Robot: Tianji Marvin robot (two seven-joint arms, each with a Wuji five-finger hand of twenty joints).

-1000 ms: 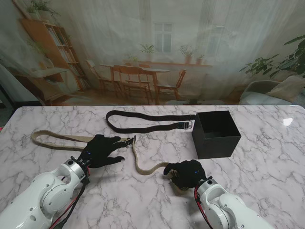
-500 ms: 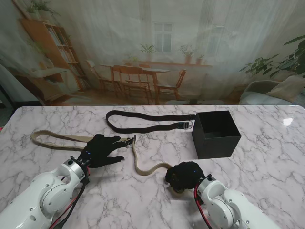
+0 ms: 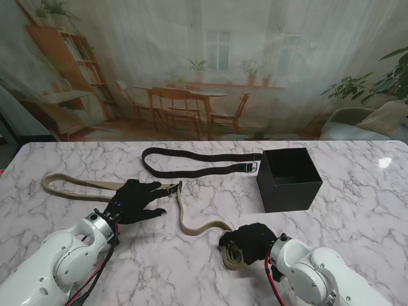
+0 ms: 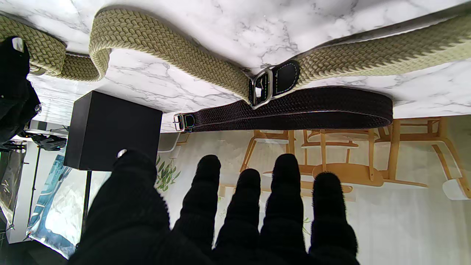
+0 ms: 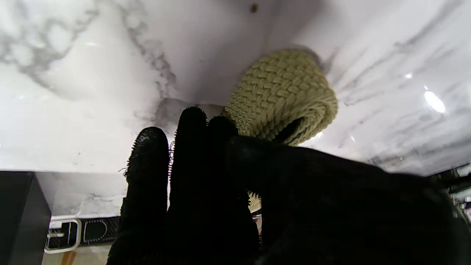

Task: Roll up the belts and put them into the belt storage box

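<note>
A tan woven belt [image 3: 70,183] lies across the left of the table; its buckle [image 3: 176,187] is just right of my left hand. From there it curves nearer to me, toward my right hand. My left hand [image 3: 134,201] is partly open, with its fingers pointing sideways above the table. My right hand [image 3: 252,241] is half open around the tan belt's rolled end [image 5: 283,95], a small coil that shows past its fingers [image 5: 191,147]. A black belt [image 3: 191,164] lies farther off, folded double. The black storage box [image 3: 290,178] stands open at the right; its inside looks dark.
The black belt's buckle [image 3: 250,167] lies close to the box's left wall. In the left wrist view the tan belt's buckle [image 4: 263,86] sits in front of the black belt [image 4: 294,110], with the box [image 4: 110,129] beyond. Marble table [image 3: 357,210] all round.
My right hand has turned and drawn slightly nearer to me, and the tan coil now shows at its left side. The belt's curve has shifted toward it. My left hand has stayed still.
</note>
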